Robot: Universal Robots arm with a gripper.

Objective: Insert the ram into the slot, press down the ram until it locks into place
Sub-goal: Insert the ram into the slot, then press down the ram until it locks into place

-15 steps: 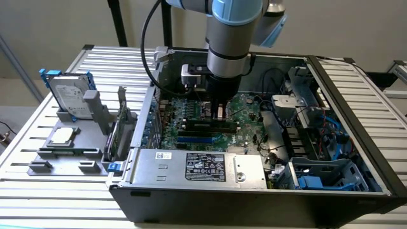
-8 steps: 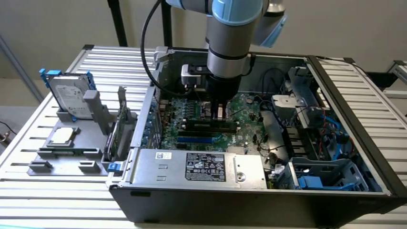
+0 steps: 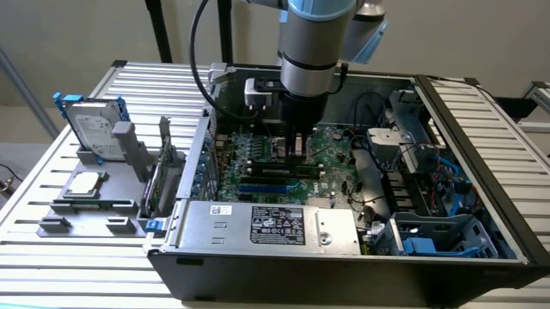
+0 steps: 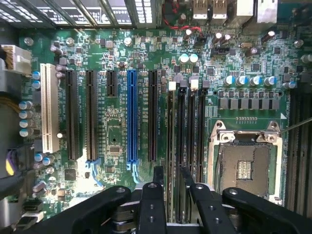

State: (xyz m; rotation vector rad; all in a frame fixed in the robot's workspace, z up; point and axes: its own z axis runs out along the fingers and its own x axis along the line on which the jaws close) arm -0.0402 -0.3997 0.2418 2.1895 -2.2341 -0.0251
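The ram [image 3: 277,169] stands on edge in the black slot [image 3: 280,174] on the motherboard, between the slot's white end clips. From the wrist camera I see the ram [image 4: 170,141] edge-on as a thin strip running down from one white clip [image 4: 171,86]. My gripper [image 3: 297,149] hangs straight above the ram's middle, inside the computer case. In the wrist view my gripper [image 4: 171,171] has one black finger on each side of the ram's line. The fingers [image 4: 158,176] stand apart, with the board visible in the gap, and they do not clamp the stick.
A bright-blue connector strip [image 3: 266,189] [image 4: 131,117] lies next to the memory slots. The CPU socket [image 4: 243,165] sits on the slots' other side. The power supply [image 3: 266,225] and drive cage [image 3: 438,235] close in the case. A hard drive [image 3: 96,132] stands on a grey fixture outside.
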